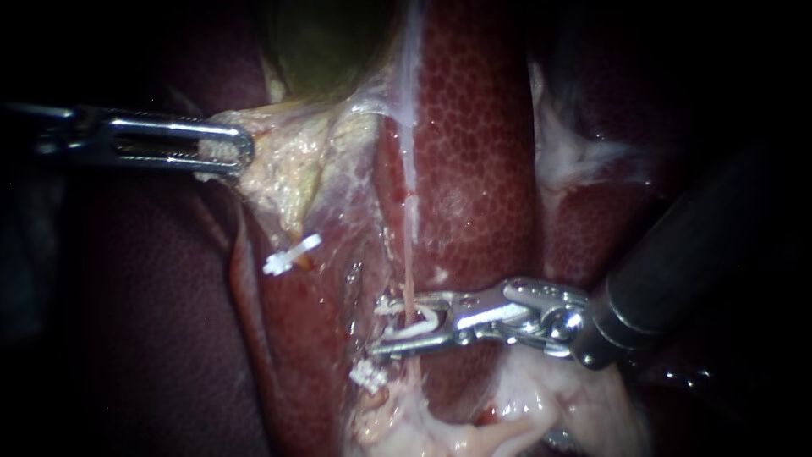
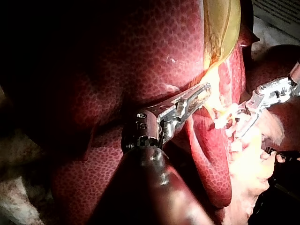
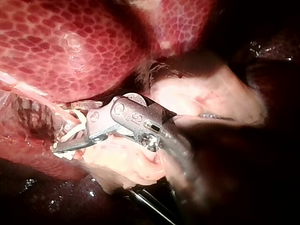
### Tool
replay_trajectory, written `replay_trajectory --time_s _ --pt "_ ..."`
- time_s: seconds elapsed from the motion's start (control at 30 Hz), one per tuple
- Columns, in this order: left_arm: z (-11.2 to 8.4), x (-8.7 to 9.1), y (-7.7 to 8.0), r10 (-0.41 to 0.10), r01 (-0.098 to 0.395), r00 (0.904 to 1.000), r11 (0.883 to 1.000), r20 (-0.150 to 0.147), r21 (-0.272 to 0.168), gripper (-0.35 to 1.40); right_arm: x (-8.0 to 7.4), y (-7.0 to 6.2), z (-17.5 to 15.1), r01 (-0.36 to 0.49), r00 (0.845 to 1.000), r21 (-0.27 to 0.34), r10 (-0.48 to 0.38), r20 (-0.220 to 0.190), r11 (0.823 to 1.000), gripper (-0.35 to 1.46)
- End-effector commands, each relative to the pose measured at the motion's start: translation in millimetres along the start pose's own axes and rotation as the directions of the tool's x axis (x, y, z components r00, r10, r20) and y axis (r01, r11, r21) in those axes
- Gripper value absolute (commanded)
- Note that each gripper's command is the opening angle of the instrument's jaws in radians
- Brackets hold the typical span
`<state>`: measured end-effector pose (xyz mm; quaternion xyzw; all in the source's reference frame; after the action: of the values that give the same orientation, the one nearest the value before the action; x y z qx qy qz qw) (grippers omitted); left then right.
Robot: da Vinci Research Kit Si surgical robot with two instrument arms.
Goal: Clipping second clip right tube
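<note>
Right instrument point(image 1: 379, 328) held a white clip point(image 1: 425, 320) wide between its jaws, straddling the right tube point(image 1: 409, 254) crosswise where it ran up the liver point(image 1: 474, 169), just beside a seated clip point(image 1: 368, 375), while left instrument point(image 1: 241, 152) clamped pale tissue point(image 1: 288, 173).

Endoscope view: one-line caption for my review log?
Right instrument holds a white clip astride the right tube; left instrument grips pale tissue beside the gallbladder.

Glossy wet liver point(image 1: 474, 152); bright metal right instrument point(image 1: 382, 328); white, perhaps plastic clip point(image 1: 425, 320).
</note>
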<state>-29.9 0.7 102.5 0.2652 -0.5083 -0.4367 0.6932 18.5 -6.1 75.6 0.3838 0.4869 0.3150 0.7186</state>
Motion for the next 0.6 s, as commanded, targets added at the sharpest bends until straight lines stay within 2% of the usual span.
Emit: replay_trajectory --time_s 0.03,0.23,0.37,0.5,0.6 --pt "0.0 0.0 0.0 0.000 0.000 1.0000 1.000 0.000 0.000 -0.35 0.0 0.0 0.0 -0.007 1.000 -0.001 0.007 -0.001 1.000 0.48" --pt "0.0 0.0 0.0 0.000 0.000 1.0000 1.000 0.000 0.000 -0.35 -0.4 0.2 0.0 -0.011 1.000 0.001 0.011 -0.003 1.000 0.41" --pt "0.0 0.0 0.0 0.000 0.000 1.0000 1.000 0.000 0.000 -0.35 -0.5 0.3 -0.3 -0.022 1.000 0.002 0.022 -0.003 1.000 0.29" --pt "0.0 0.0 0.0 0.000 0.000 1.0000 1.000 0.000 0.000 -0.35 -0.5 0.3 -0.7 -0.052 0.999 0.011 0.052 0.002 0.999 0.11" --pt "0.0 0.0 0.0 0.000 0.000 1.0000 1.000 0.000 0.000 -0.35 -0.6 0.4 -0.9 -0.070 0.997 0.027 0.070 0.012 0.997 -0.14"
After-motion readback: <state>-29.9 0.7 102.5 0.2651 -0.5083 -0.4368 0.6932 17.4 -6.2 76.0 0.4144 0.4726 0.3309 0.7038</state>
